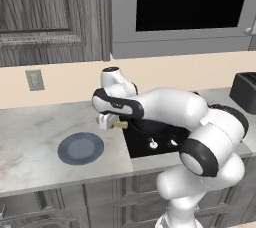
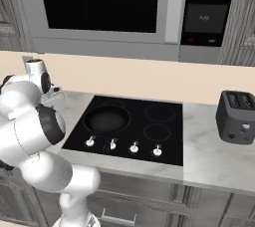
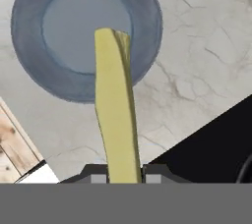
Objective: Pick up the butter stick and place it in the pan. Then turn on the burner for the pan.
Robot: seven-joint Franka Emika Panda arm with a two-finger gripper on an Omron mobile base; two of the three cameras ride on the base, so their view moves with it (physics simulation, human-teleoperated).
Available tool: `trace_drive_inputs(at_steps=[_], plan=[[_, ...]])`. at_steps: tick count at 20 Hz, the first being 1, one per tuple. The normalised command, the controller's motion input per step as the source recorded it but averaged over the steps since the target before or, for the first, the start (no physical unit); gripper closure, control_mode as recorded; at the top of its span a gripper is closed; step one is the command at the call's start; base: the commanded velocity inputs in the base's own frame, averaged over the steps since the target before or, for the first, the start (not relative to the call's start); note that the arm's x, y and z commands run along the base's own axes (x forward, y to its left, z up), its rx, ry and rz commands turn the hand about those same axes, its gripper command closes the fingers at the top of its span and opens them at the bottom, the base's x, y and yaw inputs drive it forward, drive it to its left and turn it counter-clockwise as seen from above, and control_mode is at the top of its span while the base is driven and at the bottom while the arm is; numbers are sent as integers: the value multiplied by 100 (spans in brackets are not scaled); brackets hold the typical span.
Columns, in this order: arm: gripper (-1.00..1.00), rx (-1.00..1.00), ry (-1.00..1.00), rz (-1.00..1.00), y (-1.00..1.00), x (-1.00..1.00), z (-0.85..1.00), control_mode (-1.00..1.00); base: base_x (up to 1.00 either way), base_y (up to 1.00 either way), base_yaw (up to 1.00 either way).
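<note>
A pale-yellow butter stick (image 3: 115, 115) runs up the middle of the hand view, clamped at its lower end between my dark fingertips (image 3: 96, 173). My gripper (image 1: 111, 121) is shut on the butter stick (image 1: 120, 124) and hangs above the counter, between the plate and the cooktop's left edge. The black pan (image 2: 106, 119) sits on the front left burner (image 2: 87, 129) of the cooktop, to the right of the gripper; my arm hides most of the pan in the left base view.
A round blue-grey plate (image 1: 80, 148) lies on the marble counter (image 1: 30, 142) left of the cooktop (image 2: 164, 139). Silver knobs (image 2: 133, 147) line the cooktop's front. A black toaster (image 2: 235, 116) stands at the right. Cabinets and a microwave hang overhead.
</note>
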Motion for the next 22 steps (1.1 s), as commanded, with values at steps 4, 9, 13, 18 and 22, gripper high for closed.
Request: trace_drive_inputs(at_steps=[4,9,13,18,22], plan=[[100,0,-1,-8,-59,-19,14,-100,0,0,0],[100,0,-4,-2,-57,-16,1,-100,0,0,0],[100,0,-5,-1,-57,-16,7,-100,0,0,0],[100,0,-3,-3,-52,-6,12,-100,0,0,0],[100,0,0,-5,-52,0,20,-100,0,0,0]])
